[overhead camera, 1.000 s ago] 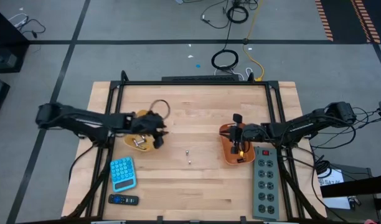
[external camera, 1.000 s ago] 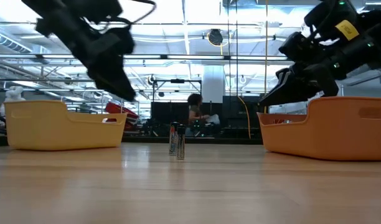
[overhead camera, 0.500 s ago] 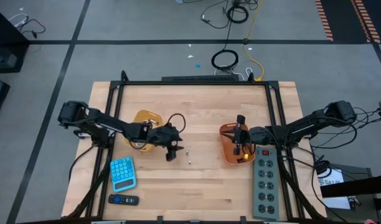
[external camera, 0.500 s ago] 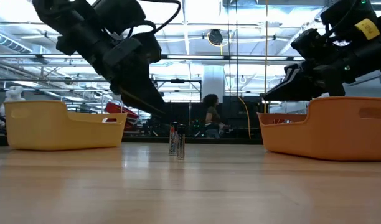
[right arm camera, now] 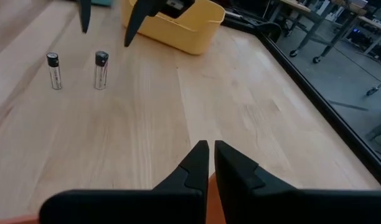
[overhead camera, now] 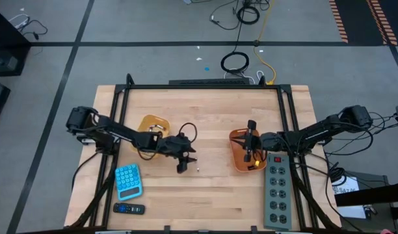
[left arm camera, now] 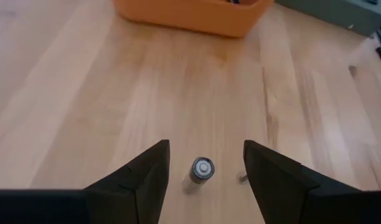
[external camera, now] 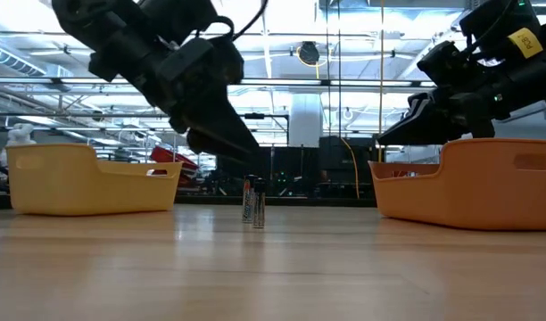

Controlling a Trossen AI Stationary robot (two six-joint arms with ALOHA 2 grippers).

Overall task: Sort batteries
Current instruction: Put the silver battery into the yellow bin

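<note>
we see two batteries standing upright side by side near the centre of the frame on the wooden surface, between the yellow tray at left and the orange tray at right. the left gripper hangs just above them, its fingers spread, with one battery's top showing between them in the left wrist view (untouched by either one). the right gripper sits over the orange tray at right of centre, fingers pressed together, holding nothing.
</note>
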